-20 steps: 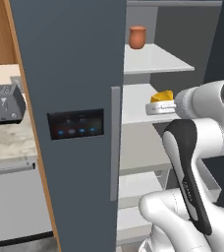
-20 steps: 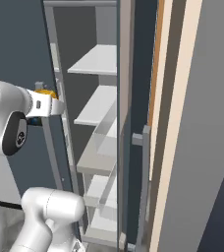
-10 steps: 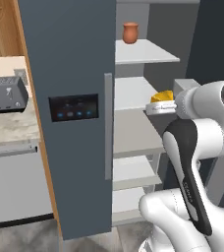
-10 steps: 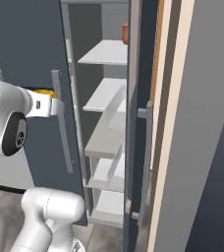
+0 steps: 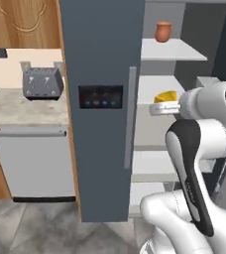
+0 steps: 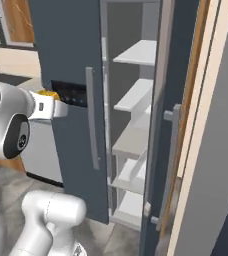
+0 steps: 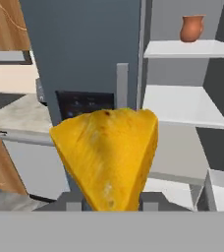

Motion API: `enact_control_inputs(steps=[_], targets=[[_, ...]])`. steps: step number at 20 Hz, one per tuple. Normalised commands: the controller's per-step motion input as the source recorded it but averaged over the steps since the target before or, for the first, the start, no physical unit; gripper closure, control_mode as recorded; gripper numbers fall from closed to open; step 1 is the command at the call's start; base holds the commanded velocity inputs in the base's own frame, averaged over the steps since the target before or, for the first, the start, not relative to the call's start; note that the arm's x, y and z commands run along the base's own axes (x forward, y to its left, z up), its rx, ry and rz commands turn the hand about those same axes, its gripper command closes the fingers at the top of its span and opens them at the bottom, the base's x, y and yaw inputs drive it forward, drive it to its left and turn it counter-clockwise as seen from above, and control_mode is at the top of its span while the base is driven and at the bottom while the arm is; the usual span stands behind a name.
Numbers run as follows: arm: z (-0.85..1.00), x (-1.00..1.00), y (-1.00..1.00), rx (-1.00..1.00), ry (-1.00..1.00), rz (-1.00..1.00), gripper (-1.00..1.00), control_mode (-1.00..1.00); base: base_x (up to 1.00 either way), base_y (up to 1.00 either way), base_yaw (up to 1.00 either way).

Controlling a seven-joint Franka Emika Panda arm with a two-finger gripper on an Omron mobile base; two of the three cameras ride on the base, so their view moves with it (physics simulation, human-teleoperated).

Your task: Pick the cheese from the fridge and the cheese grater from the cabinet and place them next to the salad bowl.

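Observation:
My gripper (image 5: pixel 162 102) is shut on the cheese (image 5: pixel 165 96), a yellow-orange wedge that I hold in the air in front of the fridge (image 5: pixel 102 74). In the hand view the cheese (image 7: pixel 109 155) covers the middle and a finger shows on each side of its lower tip. From the right base view the cheese (image 6: pixel 47 93) peeks over the white hand, left of the dark fridge door (image 6: pixel 66 50). The fridge's right side stands open, showing white shelves (image 5: pixel 170 48). The cheese grater and the salad bowl are out of view.
A terracotta jar (image 5: pixel 163 31) stands on the top fridge shelf. Left of the fridge, a grey toaster (image 5: pixel 42 83) sits on a stone counter above a white dishwasher (image 5: pixel 33 158). Wooden wall cabinets (image 5: pixel 26 22) hang above. The opened fridge door (image 6: pixel 161 125) juts out on the right.
The base has moved, so the whole scene has shifted: the fridge sits further right and more counter shows at left. The gripper still holds the cheese in the same pose.

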Motion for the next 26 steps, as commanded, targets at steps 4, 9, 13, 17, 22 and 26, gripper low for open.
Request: enact_control_inputs(steps=[4, 9, 13, 17, 22, 26], targets=[[0.00, 0.00, 0.00, 0.00, 0.00, 0.00, 1.00, 1.00, -0.09, 0.07, 0.70], [0.00, 0.00, 0.00, 0.00, 0.00, 0.00, 1.00, 1.00, 0.00, 0.08, 0.73], [0.00, 0.00, 0.00, 0.00, 0.00, 0.00, 1.00, 1.00, 0.07, 0.09, 0.72], [0.00, 0.00, 0.00, 0.00, 0.00, 0.00, 1.00, 1.00, 0.21, 0.12, 0.73], [0.00, 0.00, 0.00, 0.00, 0.00, 0.00, 1.00, 1.00, 0.51, 0.20, 0.48], [0.00, 0.00, 0.00, 0.00, 0.00, 0.00, 1.00, 1.00, 0.66, 0.25, 0.34]])
